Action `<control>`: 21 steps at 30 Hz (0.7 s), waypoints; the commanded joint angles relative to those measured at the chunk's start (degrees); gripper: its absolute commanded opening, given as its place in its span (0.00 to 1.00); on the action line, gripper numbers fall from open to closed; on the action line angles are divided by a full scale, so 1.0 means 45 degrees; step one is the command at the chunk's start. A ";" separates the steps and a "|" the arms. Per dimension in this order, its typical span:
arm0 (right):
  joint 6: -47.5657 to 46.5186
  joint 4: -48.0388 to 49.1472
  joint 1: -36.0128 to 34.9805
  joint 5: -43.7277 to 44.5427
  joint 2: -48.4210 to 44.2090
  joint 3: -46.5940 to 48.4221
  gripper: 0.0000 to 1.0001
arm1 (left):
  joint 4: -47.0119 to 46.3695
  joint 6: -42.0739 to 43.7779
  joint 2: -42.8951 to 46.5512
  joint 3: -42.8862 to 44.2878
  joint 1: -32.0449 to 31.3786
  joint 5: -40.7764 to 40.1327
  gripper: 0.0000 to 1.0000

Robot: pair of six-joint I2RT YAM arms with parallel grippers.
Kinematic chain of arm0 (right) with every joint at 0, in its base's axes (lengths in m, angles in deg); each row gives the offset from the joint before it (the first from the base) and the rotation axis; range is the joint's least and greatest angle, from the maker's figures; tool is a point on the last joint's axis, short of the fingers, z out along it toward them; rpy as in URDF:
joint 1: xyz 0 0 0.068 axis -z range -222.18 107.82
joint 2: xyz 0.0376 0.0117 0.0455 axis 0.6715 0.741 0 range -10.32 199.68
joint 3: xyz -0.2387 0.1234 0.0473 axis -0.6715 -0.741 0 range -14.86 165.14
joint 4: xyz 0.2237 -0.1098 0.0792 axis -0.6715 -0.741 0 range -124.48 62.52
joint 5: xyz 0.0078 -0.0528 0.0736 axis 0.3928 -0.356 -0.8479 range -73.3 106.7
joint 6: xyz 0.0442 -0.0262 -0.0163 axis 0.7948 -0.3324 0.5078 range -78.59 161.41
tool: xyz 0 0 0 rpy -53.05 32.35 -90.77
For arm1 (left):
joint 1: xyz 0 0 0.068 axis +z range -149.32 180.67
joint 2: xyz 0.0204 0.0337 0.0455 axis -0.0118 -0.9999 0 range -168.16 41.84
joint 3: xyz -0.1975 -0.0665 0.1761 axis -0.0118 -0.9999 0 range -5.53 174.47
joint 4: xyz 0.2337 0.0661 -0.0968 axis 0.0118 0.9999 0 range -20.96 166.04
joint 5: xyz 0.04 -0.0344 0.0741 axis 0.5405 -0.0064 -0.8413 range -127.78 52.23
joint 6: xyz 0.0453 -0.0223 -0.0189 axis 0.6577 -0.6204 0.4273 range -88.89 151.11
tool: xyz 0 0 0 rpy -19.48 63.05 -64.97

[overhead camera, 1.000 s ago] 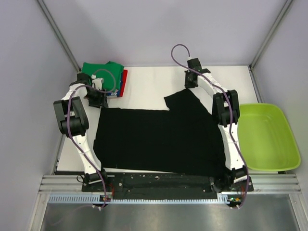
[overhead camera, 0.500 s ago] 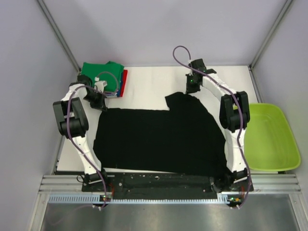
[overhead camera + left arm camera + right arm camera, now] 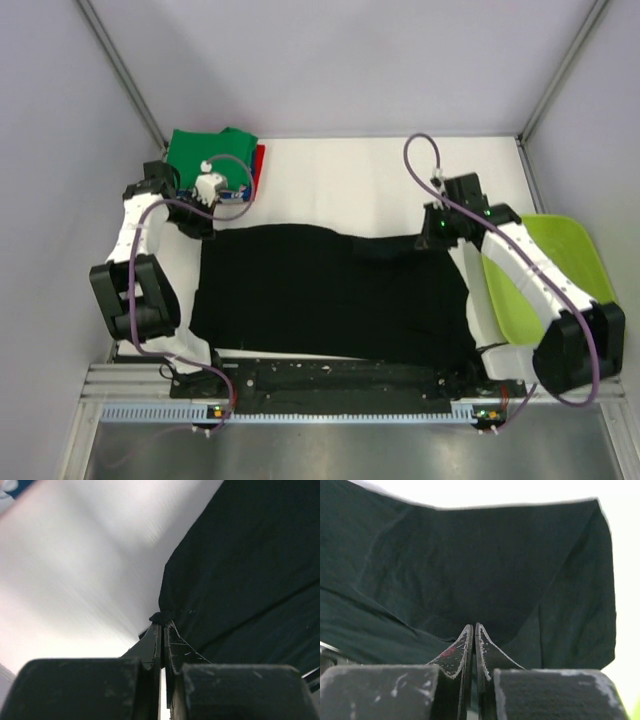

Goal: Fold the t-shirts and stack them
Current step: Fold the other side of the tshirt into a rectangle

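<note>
White table boxed in by pale grey walls, with a metal rail along the near edge. Spread across the middle, one black t-shirt, flat over most of its area, long axis left to right, parallel to the rail. Both far corners drawn up a little off the surface; a small flap of cloth doubled over near the far right. Collar and hem not to be told apart from above.

At the table's far left corner, a stack of three folded shirts: green t-shirt on top, red one and blue-white patterned one visible only as edges along the stack's right side.

At the black shirt's far left corner, just beside the stack, the left end effector — fingers pressed together on a pinch of the corner, plain in the left wrist view. At the far right corner, the right end effector, likewise clamped tight on the cloth, black fabric tented around its tips.

Off the table's right side, one lime-green tub, partly behind the right arm, well apart from the stack.
</note>
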 commanded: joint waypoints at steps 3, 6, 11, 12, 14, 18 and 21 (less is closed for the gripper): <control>0.1394 -0.1230 -0.0066 -0.0766 -0.2934 -0.2804 0.00 | 0.0899 0.2622 0.1404 -0.1813 0.0038 -0.0831 0.00; 0.1649 -0.2068 -0.0066 -0.0299 -0.3542 -0.3509 0.00 | 0.0413 0.2994 0.1698 -0.2517 0.0038 -0.1554 0.00; 0.2020 -0.3046 -0.0066 0.0483 -0.3758 -0.3492 0.00 | -0.0272 0.3326 0.1855 -0.3144 0.0038 -0.2277 0.00; 0.2059 -0.3299 -0.0066 0.0716 -0.3777 -0.3201 0.00 | -0.0311 0.3346 0.1816 -0.3067 0.0038 -0.2414 0.00; 0.2021 -0.4118 -0.0066 0.1379 -0.3836 -0.2537 0.00 | -0.0390 0.3443 0.1835 -0.2968 0.0038 -0.2687 0.00; 0.2021 -0.5253 -0.0047 0.1716 -0.3953 -0.1675 0.00 | -0.0682 0.3795 0.1894 -0.2968 0.0038 -0.2981 0.00; 0.2352 -0.5431 -0.0047 0.1111 -0.4109 -0.2063 0.00 | -0.0683 0.4029 0.1855 -0.3085 0.0038 -0.3137 0.00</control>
